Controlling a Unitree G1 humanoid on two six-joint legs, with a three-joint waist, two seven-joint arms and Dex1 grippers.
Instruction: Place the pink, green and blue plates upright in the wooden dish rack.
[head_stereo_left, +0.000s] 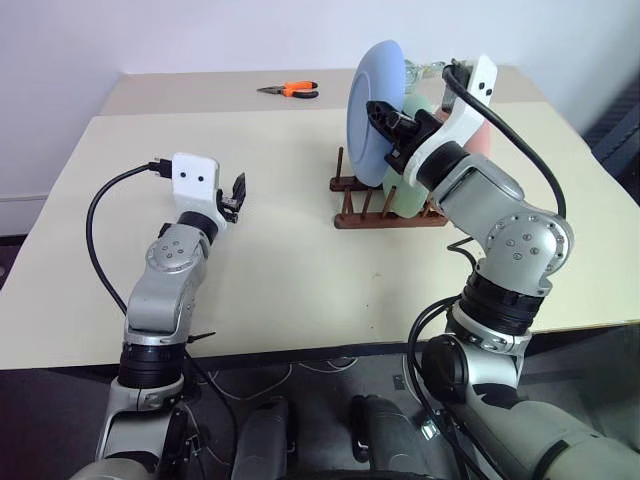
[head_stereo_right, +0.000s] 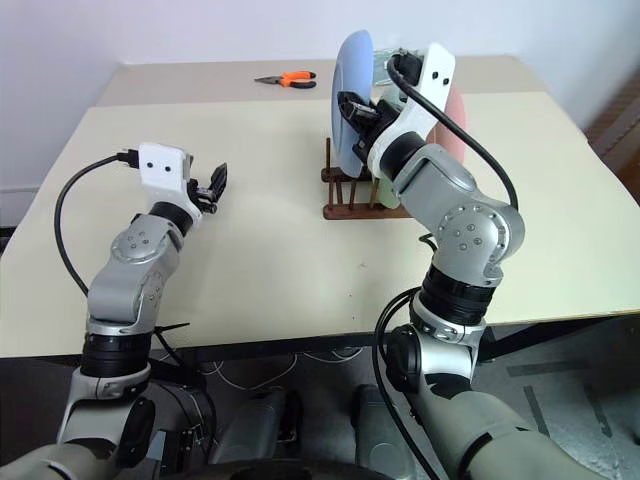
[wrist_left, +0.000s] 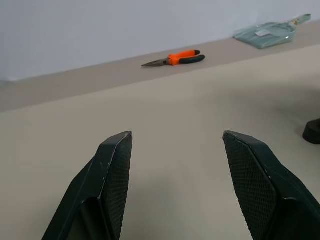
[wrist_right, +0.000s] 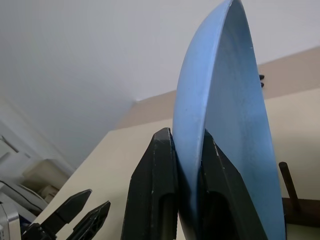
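The blue plate (head_stereo_left: 370, 105) stands on edge over the left end of the wooden dish rack (head_stereo_left: 362, 216), its lower rim still above the pegs. My right gripper (wrist_right: 187, 145) is shut on its rim, one finger on each face. The green plate (head_stereo_left: 410, 195) stands upright in the rack behind it. Further right stands the pink plate (head_stereo_left: 482, 135), partly hidden by my right arm. My left gripper (wrist_left: 177, 150) hovers open over the table (head_stereo_left: 300, 270), well to the left of the rack, with nothing between its fingers.
Orange-handled pliers (head_stereo_left: 295, 90) lie at the far side of the table, left of the rack. A clear flat packet (wrist_left: 270, 34) lies behind the rack. The table's front edge runs close to my arms.
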